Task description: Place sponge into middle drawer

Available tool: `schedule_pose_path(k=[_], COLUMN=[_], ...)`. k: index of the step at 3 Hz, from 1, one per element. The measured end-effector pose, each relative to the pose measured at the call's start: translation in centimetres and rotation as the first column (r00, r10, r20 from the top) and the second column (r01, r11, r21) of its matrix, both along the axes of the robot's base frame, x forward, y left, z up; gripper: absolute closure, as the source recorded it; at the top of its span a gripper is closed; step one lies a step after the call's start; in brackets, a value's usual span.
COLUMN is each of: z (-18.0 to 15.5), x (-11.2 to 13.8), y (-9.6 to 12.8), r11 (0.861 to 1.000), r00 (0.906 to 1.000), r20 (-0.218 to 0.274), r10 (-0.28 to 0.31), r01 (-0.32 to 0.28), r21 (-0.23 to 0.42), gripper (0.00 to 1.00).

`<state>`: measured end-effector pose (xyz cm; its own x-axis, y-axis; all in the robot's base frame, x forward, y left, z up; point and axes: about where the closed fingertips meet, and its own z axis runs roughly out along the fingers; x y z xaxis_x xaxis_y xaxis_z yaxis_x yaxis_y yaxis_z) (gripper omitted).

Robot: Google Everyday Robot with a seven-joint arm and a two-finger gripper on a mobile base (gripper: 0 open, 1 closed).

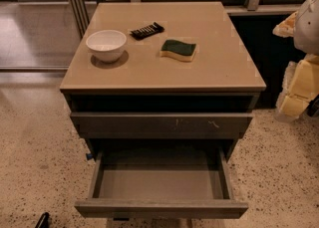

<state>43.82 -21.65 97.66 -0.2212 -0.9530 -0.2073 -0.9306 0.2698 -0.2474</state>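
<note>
The sponge (178,49), yellow foam with its dark green face up, lies flat on the cabinet top (219,67), right of centre. The middle drawer (159,177) is pulled wide open below, and its grey floor is bare. My gripper (299,85) shows as pale yellow and white parts at the right edge of the view. It is beside the cabinet's right side, well apart from the sponge and higher than the open drawer. It holds nothing that I can see.
A white bowl (106,45) stands on the left of the cabinet top, and a black ribbed bar (147,30) lies to the right of it. The drawer above (159,122), with pale scratches on its front, sticks out slightly. Speckled floor surrounds the cabinet. A dark object (42,219) is at the bottom left.
</note>
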Motion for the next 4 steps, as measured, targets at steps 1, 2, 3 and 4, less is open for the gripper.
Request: schedule_pose_path(k=[1, 2, 3, 4], z=[0.1, -2.1, -4.9, -7.1], x=[0.1, 3.6, 8.1, 12.6], y=[0.1, 0.4, 0.8, 1.1], r11=[1.000, 0.994, 0.980, 0.969], r00=[1.0000, 0.9973, 0.9944, 0.9928], r20=[0.008, 0.067, 0.085, 0.080], r10=[0.000, -0.031, -0.063, -0.089], r01=[0.000, 0.024, 0.045, 0.068], r21=[0.002, 0.106, 0.194, 0.239], gripper=[0.00, 0.00, 0.00, 0.00])
